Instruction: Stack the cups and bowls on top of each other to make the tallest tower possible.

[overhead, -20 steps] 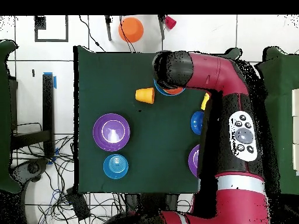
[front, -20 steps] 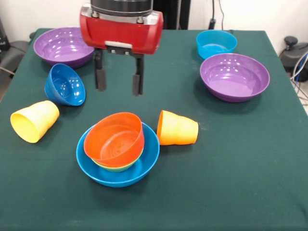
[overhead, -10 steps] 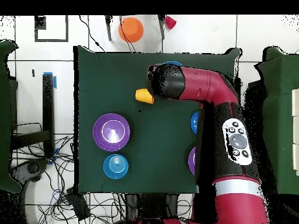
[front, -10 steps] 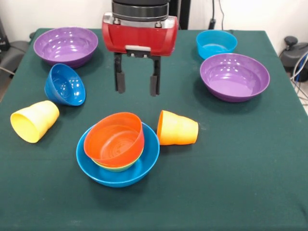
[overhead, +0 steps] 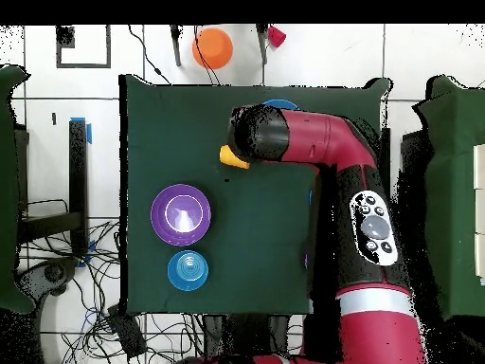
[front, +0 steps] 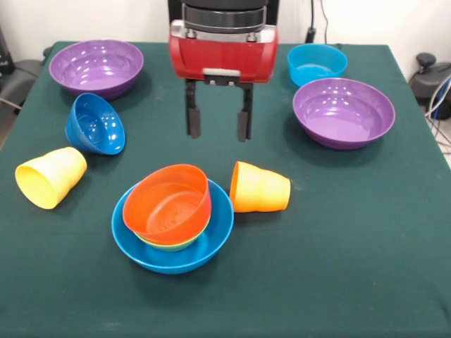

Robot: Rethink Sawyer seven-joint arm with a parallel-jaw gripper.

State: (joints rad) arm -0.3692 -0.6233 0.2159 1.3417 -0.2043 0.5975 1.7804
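My gripper (front: pixel 218 135) hangs open and empty above the cloth, behind the gap between the bowl stack and the orange cup (front: pixel 259 188). That cup lies on its side, mouth to the left, and peeks out beside the arm in the overhead view (overhead: pixel 227 156). An orange bowl (front: pixel 168 204) sits tilted in a green bowl (front: pixel 169 246), both inside a large blue bowl (front: pixel 176 262). Lying on its side at the left is a yellow cup (front: pixel 51 176). A dark blue bowl (front: pixel 95 124) leans on its edge behind it. No tower stands.
Two purple bowls stand at the back left (front: pixel 95 67) and at the right (front: pixel 343 111), with a cyan bowl (front: pixel 317 63) behind the right one. In the overhead view an orange round thing (overhead: pixel 213 47) and a small red cup (overhead: pixel 276 36) lie on the floor off the table.
The gripper has moved to the right in the front view, from behind the bowl stack's middle toward the orange cup, staying open. Nothing on the table has shifted.
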